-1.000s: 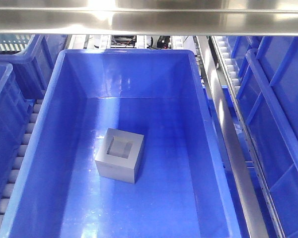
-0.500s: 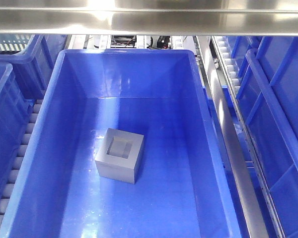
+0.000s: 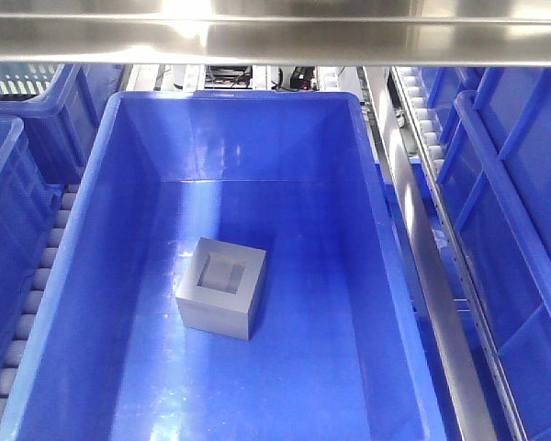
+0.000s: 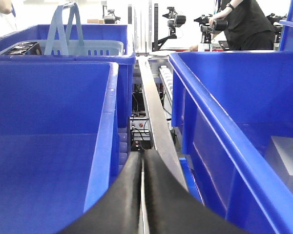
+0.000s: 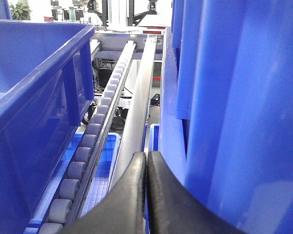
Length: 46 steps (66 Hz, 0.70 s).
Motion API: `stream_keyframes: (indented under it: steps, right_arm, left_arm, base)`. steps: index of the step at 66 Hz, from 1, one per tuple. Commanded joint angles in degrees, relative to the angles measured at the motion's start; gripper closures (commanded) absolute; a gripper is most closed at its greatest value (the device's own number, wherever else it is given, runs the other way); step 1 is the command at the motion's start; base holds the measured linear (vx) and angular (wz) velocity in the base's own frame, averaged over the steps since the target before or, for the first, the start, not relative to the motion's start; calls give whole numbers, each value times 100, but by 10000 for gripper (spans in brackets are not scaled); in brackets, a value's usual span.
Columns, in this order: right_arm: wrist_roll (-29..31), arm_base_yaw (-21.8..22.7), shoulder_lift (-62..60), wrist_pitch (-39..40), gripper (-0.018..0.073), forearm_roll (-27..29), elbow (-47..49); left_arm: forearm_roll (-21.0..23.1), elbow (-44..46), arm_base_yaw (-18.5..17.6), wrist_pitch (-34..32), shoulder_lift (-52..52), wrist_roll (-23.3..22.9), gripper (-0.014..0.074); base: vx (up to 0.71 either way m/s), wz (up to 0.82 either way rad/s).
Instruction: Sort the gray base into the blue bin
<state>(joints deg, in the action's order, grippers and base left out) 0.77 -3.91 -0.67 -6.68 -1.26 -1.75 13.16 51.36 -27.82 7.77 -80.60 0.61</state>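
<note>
The gray base [image 3: 220,288], a matte cube with a square recess facing up, rests on the floor of the large blue bin [image 3: 73,220], slightly left of its middle. No gripper shows in the front view. In the left wrist view my left gripper [image 4: 142,163] is shut with nothing in it, above a metal rail between two blue bins; a pale gray face of the base [image 4: 288,156] shows inside the right one. In the right wrist view my right gripper [image 5: 146,156] is shut and empty, beside a blue bin wall [image 5: 244,112].
A steel bar [image 3: 275,37] crosses the top of the front view. Roller tracks [image 3: 37,285] and a metal rail [image 3: 432,285] flank the bin. More blue bins [image 3: 523,220] stand on both sides. A light basket [image 4: 83,46] sits in a far bin; a person [image 4: 244,22] stands behind.
</note>
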Motion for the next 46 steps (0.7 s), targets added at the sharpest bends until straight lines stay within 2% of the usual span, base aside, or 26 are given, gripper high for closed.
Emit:
stream_keyframes:
  steps: [1, 46]
  right_arm:
    - [31, 27, -65, 447, 568, -64, -79]
    - [31, 27, -65, 447, 568, -64, -79]
  left_arm:
    - [104, 385, -43, -560, -174, -61, 567]
    - [104, 385, -43, -560, -174, -61, 567]
  base:
    - [0, 0]
    - [0, 0]
